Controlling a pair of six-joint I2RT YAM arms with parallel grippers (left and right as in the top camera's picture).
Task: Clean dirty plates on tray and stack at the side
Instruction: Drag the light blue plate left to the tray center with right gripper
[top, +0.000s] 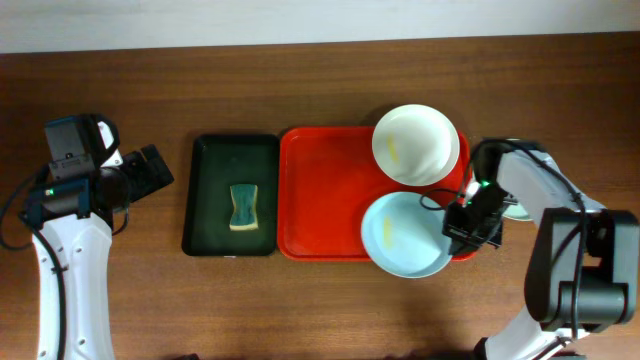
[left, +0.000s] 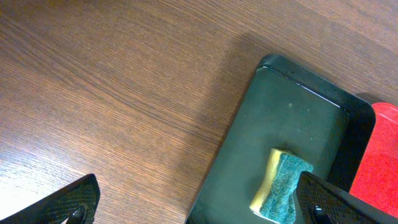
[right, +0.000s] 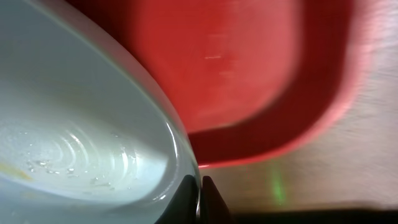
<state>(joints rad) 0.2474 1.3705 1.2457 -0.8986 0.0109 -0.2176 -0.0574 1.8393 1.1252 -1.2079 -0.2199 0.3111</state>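
1. Nearest, the mint plate (top: 400, 238) sits at the near right corner of the tray (top: 320, 215), with its rim overhanging the tray's edge. The right gripper (right: 200, 198) is closed on the right side of that rim, a thin pinch at the very edge.
2. Risk: the bite is shallow and water beads show on the plate. On lifting, the plate could slip out or pivot down, and its left side could drag on the tray.
3. Risk: a yellow smear (top: 388, 232) remains on it. Stacking it now would put it away dirty.
4. At mid-depth on the left, the sponge (top: 243, 207) lies in the green tray (top: 205, 200). The left gripper (top: 158, 170) hangs wide open and empty over the table, left of the green tray and well apart from the plates, so nothing steadies the mint plate.
5. A pale sliver (top: 517, 211) beside the right arm may be another plate, but it is mostly hidden. A swing to the right could strike it.
6. Farthest, the white plate (top: 415, 145) rests on the tray's far right corner, just beside the mint plate, which could knock it when tilted. Whether they touch I cannot tell.
7. No brand, label or writing can be read.
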